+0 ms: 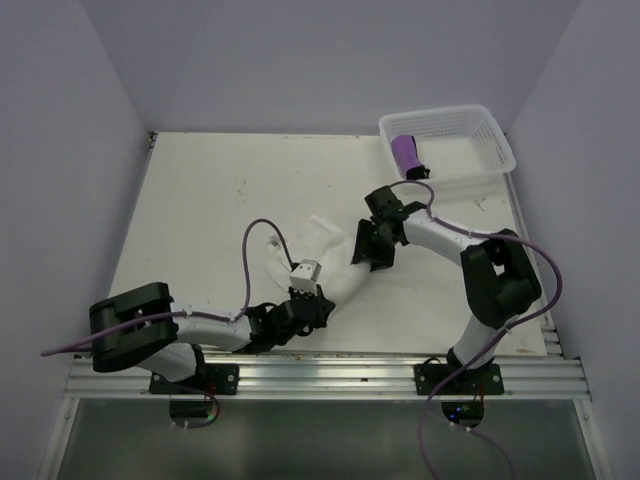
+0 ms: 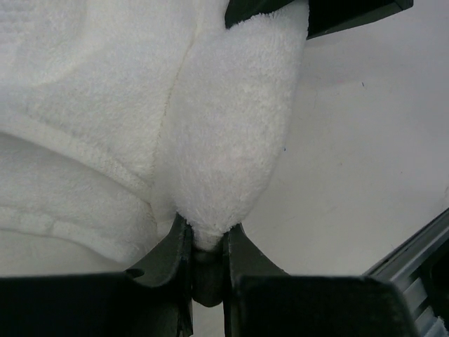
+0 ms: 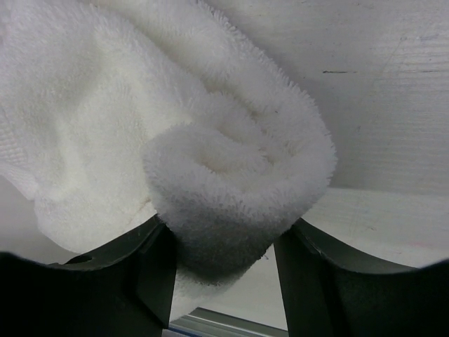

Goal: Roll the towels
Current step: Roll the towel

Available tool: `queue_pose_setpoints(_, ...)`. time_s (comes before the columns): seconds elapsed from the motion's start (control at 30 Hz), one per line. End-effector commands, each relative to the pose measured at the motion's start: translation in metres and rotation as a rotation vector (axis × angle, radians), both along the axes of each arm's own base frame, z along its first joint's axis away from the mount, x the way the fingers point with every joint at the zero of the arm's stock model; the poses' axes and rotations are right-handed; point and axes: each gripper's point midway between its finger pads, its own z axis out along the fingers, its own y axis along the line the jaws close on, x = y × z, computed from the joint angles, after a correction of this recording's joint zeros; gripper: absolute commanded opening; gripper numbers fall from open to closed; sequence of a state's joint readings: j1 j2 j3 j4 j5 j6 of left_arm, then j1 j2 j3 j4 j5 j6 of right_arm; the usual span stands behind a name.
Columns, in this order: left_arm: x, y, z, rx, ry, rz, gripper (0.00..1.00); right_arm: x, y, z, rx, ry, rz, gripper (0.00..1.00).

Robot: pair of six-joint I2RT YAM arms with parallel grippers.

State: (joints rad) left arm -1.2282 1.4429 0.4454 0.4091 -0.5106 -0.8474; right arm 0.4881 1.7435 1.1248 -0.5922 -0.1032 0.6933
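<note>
Two arms meet over the white towel [image 1: 322, 245] near the middle of the table [image 1: 200, 220]. The purple towel [image 1: 407, 153] lies as a finished roll in the basket [image 1: 470, 125] at the far right corner, toward 1 o'clock from the work. We see the left gripper [image 2: 209, 237] pinched tight on a narrow fold of the white towel, with the terry bulging past its jaws toward 12 o'clock in its own wrist view. The right gripper [image 3: 223, 246] has its jaws apart, one on each flank of the rolled end, whose spiral faces the wrist camera. The roll looks round rather than flattened, so we read no squeeze there. From above, the cloth lies at about 1 o'clock from the left gripper and about 8 o'clock from the right one. We judge the roll's long axis to run along that same 8-to-2 line, straight away from the right gripper's fingers. Both grippers are at the cloth, so neither is nearer. What counts, in our view, is that the right jaws sit across the roll's end, while loose cloth spreads toward 10 o'clock, its edge lost to us, white on white.
</note>
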Motion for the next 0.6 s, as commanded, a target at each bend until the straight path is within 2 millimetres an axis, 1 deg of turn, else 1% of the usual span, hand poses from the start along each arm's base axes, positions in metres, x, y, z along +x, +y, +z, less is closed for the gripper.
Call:
queue_pose_setpoints(0.0, -0.014, 0.007, -0.006, -0.081, 0.091, 0.023, 0.0, 0.009, -0.048, -0.013, -0.163, -0.027, -0.07, 0.56)
queue_pose_setpoints(0.1, -0.02, 0.011, -0.008, -0.136, 0.131, 0.035, 0.0, 0.009, -0.051, -0.015, -0.171, -0.023, -0.082, 0.58)
queue_pose_setpoints(0.2, -0.025, 0.01, -0.006, -0.187, 0.162, 0.04, 0.0, 0.008, -0.054, -0.018, -0.184, -0.018, -0.095, 0.58)
queue_pose_setpoints(0.33, -0.03, 0.018, -0.012, -0.216, 0.2, 0.062, 0.0, 0.008, -0.059, -0.021, -0.201, -0.014, -0.113, 0.61)
queue_pose_setpoints(0.57, -0.034, 0.027, -0.019, -0.224, 0.223, 0.087, 0.0, 0.014, -0.068, -0.023, -0.219, -0.013, -0.148, 0.6)
